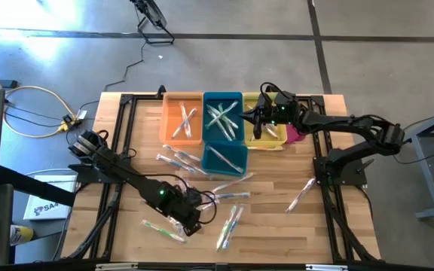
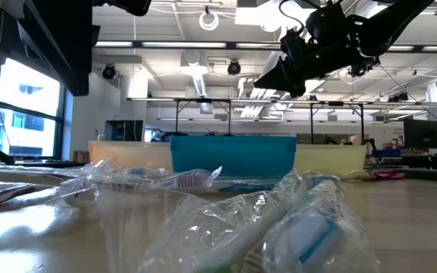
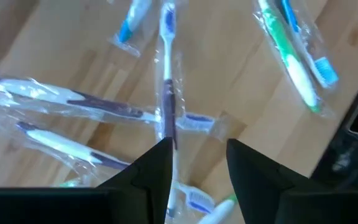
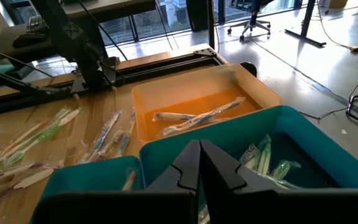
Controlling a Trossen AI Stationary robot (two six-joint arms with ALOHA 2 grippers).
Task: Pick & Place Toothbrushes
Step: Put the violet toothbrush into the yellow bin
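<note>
Wrapped toothbrushes lie scattered flat on the wooden table [image 1: 277, 226], among them a pile [image 1: 228, 222] near the near edge and one apart [image 1: 301, 194]. More lie in the orange bin [image 1: 181, 120] and the teal bin [image 1: 223, 117]. My left gripper [image 1: 192, 213] is low over the pile and open [image 3: 197, 165]. A purple-handled toothbrush [image 3: 168, 93] runs under one fingertip [image 3: 160, 155]. My right gripper [image 1: 255, 118] hovers above the teal and yellow bins, shut [image 4: 199, 163], with nothing seen in it. My left gripper comes down from above with one fingertip [image 3: 161, 149] over the purple-handled toothbrush's handle [image 3: 169, 127], which lies flat on the table along the finger. Whether the finger touches it, I cannot tell.
A second teal bin [image 1: 224, 156] sits in front of the first, and a yellow bin [image 1: 268, 134] stands to the right with a pink cloth [image 1: 296, 135] beside it. Black frame rails [image 1: 126, 128] border the table. Cables lie on the floor at left.
</note>
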